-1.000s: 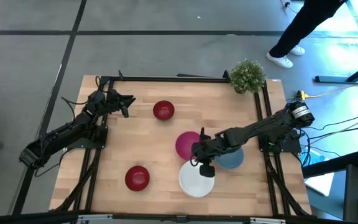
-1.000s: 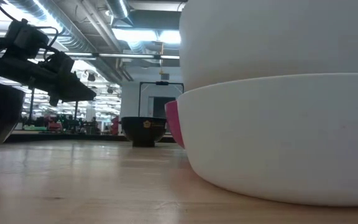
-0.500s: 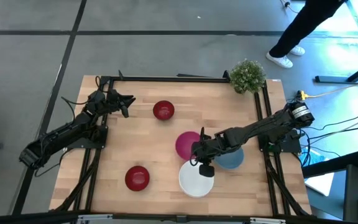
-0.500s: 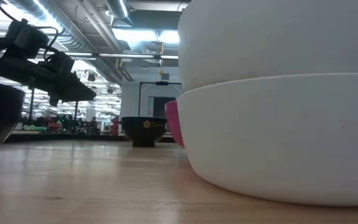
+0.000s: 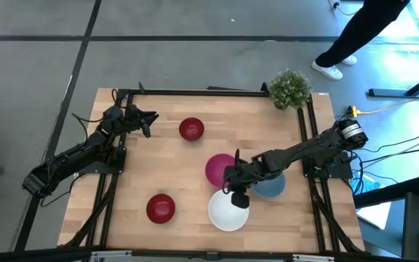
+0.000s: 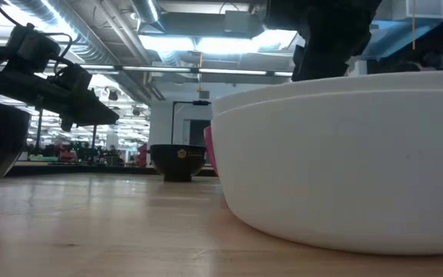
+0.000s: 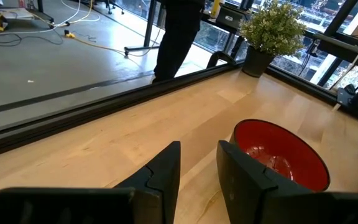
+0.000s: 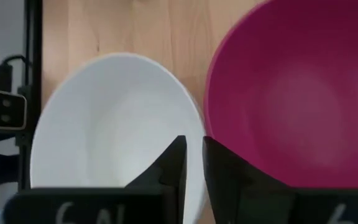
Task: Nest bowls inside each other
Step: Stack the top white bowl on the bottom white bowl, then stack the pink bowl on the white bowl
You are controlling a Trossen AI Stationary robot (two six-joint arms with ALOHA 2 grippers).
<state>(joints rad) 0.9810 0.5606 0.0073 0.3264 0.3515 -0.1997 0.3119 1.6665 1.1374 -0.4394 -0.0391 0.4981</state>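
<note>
Two white bowls sit nested near the table's near edge point(image 5: 224, 212); in the low view the inner one's rim point(image 6: 283, 91) shows just above the outer one point(image 6: 344, 177). My right gripper point(image 5: 237, 198) is slightly open just above the inner bowl's far rim, between it and the magenta bowl point(image 5: 218, 169) point(image 8: 291, 93). The blue bowl point(image 5: 273, 187) lies under the right arm. One dark red bowl point(image 5: 191, 129) point(image 7: 281, 155) stands just ahead of my open left gripper point(image 5: 148, 122) point(image 7: 197, 155). The other point(image 5: 160, 208) stands at near left. My right gripper point(image 8: 193, 155) holds nothing and is above the inner white bowl's rim point(image 8: 196, 134) on the side facing the magenta bowl. The fingers come from above, pointing down. The bowl sits upright inside the other white bowl.
A small green potted plant point(image 5: 290, 89) stands at the far right corner. A person's legs point(image 5: 362, 29) are on the floor beyond it. A dark frame point(image 5: 195, 92) runs along the table's edges. Bare wood point(image 5: 173, 171) lies between the dark red bowls.
My right gripper has opened slightly, and the white bowl it held has sunk into the other white bowl. A second ago that bowl hung well above; now only its rim shows over the outer bowl's rim.
</note>
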